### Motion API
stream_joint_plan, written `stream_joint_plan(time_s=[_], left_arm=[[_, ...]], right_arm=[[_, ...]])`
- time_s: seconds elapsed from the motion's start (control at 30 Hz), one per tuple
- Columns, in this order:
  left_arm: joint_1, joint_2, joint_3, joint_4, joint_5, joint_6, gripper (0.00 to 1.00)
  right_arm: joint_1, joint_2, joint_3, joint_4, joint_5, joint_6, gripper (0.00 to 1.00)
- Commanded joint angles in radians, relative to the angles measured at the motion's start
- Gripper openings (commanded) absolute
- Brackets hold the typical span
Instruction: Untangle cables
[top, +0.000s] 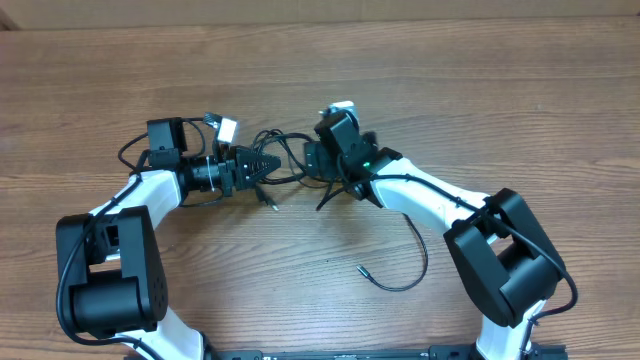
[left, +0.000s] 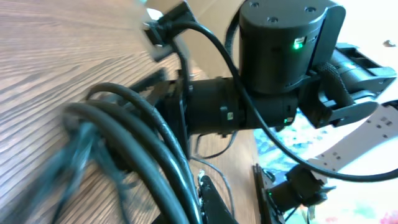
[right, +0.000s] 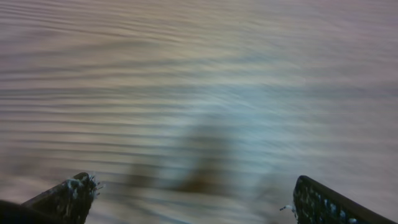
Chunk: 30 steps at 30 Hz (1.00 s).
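Two grippers were seen: left gripper (top: 262, 166) closed tight amid cables (top: 290, 150), right gripper (right: 194, 186) spread wide over table (top: 450, 90).

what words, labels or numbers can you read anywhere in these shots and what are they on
No text can be read in any view.
Small pale sticker on the black arm joint: too small and blurred to read.
Small white block beside the cables: no print can be made out at this size.
Right wrist view: only the blurred table, with no marks.
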Motion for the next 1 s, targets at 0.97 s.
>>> stream_joint_plan(time_s=[0.97], left_arm=[[0.085,0.008,-0.007,-0.061,-0.496,-0.349,0.04]], right_arm=[[-0.286,0.006,-0.054,-0.251,0.045,0.323,1.0]])
